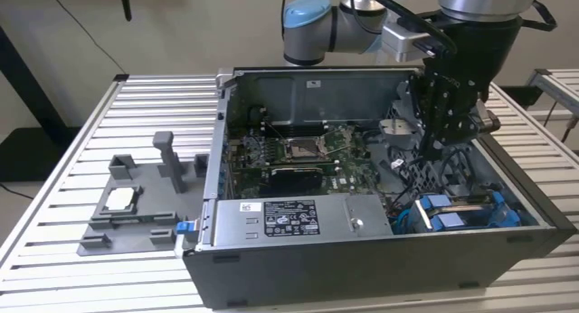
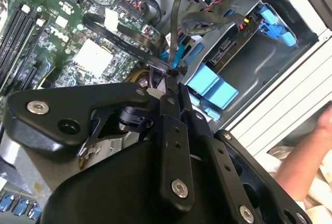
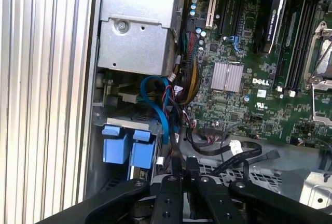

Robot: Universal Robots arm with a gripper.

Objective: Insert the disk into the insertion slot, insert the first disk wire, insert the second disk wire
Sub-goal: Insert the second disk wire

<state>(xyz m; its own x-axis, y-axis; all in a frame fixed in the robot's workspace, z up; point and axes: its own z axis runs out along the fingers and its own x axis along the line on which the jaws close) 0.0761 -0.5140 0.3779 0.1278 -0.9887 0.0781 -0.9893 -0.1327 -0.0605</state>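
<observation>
1. Exterior view: the disk (image 1: pixel 466 206) sits in the insertion slot (image 1: pixel 508 217), in the corner of the open computer case (image 1: pixel 362 272) towards the exterior view's right. Its blue carrier tabs (image 1: pixel 436 206) face the inside of the case.
2. In the second wrist view, loose dark cables (image 2: pixel 207 19) lie across the slot's grey metal wall.
3. The tool (image 2: pixel 168 86) is narrow, its fingers pinched on a thin black wire (image 2: pixel 178 27). It hangs inside the case just beside the slot, apart from the disk.
4. In the first wrist view, a blue cable (image 3: pixel 162 110) curves past the tabs near the black wire.
5. The green motherboard (image 1: pixel 299 150) lies deeper in the case. A long grey power supply box (image 1: pixel 289 215) with stickers runs along the front wall.
6. The case stands on a slatted metal worktop (image 1: pixel 135 103), with a grey fixture (image 1: pixel 135 204) beside it on the exterior view's left.
7. A person's hand (image 2: pixel 303 169) shows outside the case in the second wrist view.
</observation>
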